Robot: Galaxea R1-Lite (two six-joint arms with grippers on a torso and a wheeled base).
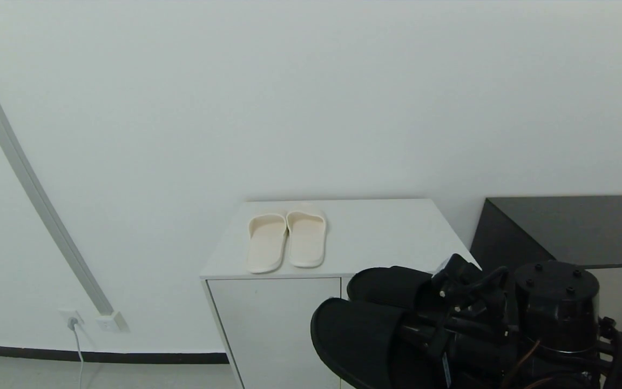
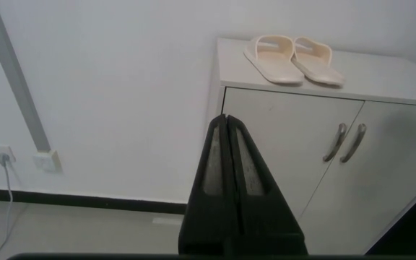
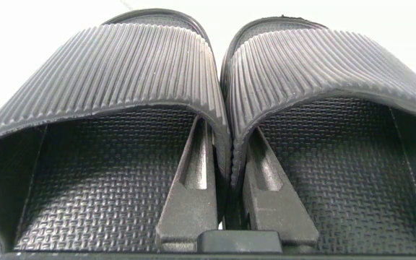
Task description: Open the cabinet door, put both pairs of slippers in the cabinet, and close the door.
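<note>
Right wrist view confused me: why was the right gripper (image 3: 228, 130) stuck inside the black slippers (image 3: 143, 87) instead of around them?

Reply: looked deliberate imo. One finger sat in each slipper, and the two fingers pinched the touching inner walls together, so a single grasp carried the whole pair. Head view had them held up in front of the white cabinet (image 1: 273, 324), roughly level with its top, toes pointing away from the arm.

OP: but both doors (image 2: 295, 144) were shut, so nowhere to put them?

Reply: yeah, that's the catch. The paired handles (image 2: 345, 142) sat at the middle seam, untouched. The left gripper (image 2: 227, 123) had its fingers pressed together with nothing between them, out toward the cabinet's left side and well apart from the handles. My guess is that arm was meant to do the door, since the right one was busy.

OP: and the cream slippers (image 1: 286, 241)?

Reply: lying side by side on the cabinet top, near its front left part, toes toward the wall. Parked in easy reach for a later grab, I'd say. Task-wise barely started: door not opened, nothing inside.
</note>
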